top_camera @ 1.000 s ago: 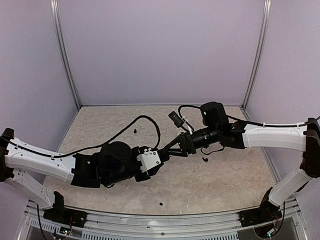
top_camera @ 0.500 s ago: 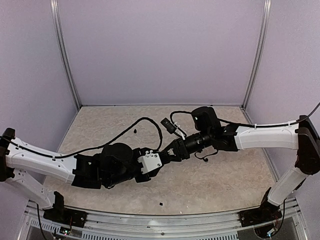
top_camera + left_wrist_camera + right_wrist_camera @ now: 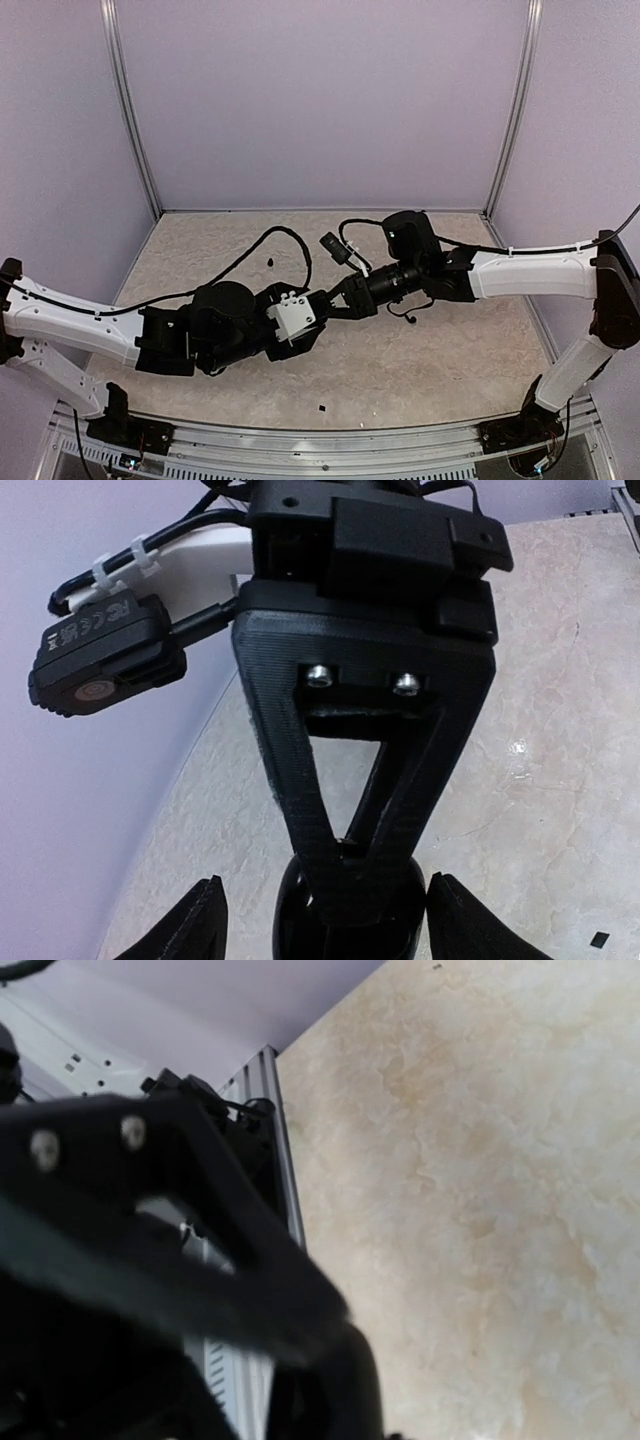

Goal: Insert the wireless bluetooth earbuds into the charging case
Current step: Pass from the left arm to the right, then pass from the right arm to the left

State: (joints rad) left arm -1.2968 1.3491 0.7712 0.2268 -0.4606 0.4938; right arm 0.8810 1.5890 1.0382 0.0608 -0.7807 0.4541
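The black glossy charging case (image 3: pixel 300 920) sits between my left gripper's (image 3: pixel 325 905) two fingertips, held up off the table. My right gripper (image 3: pixel 345 858) comes in from the far side. Its two fingers form a V whose tips meet on top of the case. In the top view the left gripper (image 3: pixel 312 308) and right gripper (image 3: pixel 328 306) meet tip to tip at mid-table. The right wrist view is blurred and dark, so the case interior is hidden there.
Small black bits lie on the beige table: one at the back left (image 3: pixel 270 262), one near the front edge (image 3: pixel 322 408), which also shows in the left wrist view (image 3: pixel 597 940). A black cable (image 3: pixel 285 240) loops behind the left arm. Purple walls enclose the table.
My right gripper has moved left and closed in until its tips rest on the case in the left gripper. The left gripper has shifted slightly up and back.
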